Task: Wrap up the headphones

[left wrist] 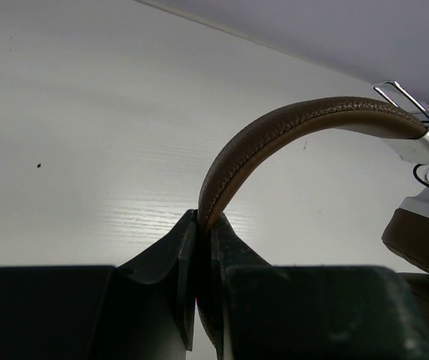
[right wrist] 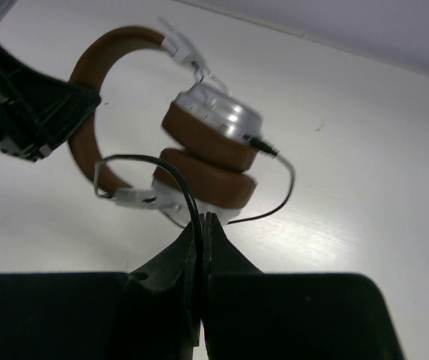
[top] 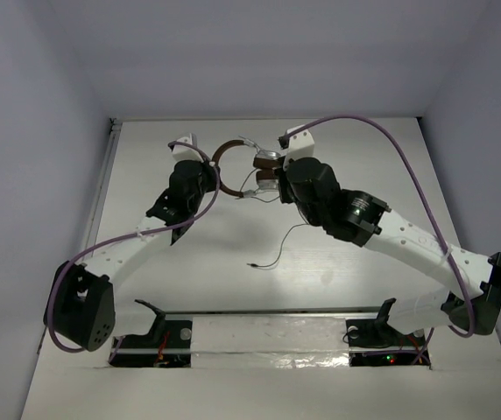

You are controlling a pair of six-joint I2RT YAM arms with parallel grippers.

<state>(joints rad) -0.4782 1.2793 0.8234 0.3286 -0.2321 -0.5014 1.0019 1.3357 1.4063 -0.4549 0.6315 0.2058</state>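
The headphones [top: 265, 162] are found at the far middle of the table [top: 233, 289], between the two arms. The brown headband [left wrist: 274, 135] is pinched edge-on by the left fingers [left wrist: 162, 259], which are clamped tight on it. The thin cord [right wrist: 171, 171] is nipped by the right fingers [right wrist: 171, 264], just near of the ear cups [right wrist: 207, 139], which are stacked pad to pad. The cord's loose end is seen lying on the table, nearer in.

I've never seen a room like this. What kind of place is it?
Probably a robot test booth: a white table boxed in by plain walls, a left arm and right arm mounted at its near edge, both holding headphones.
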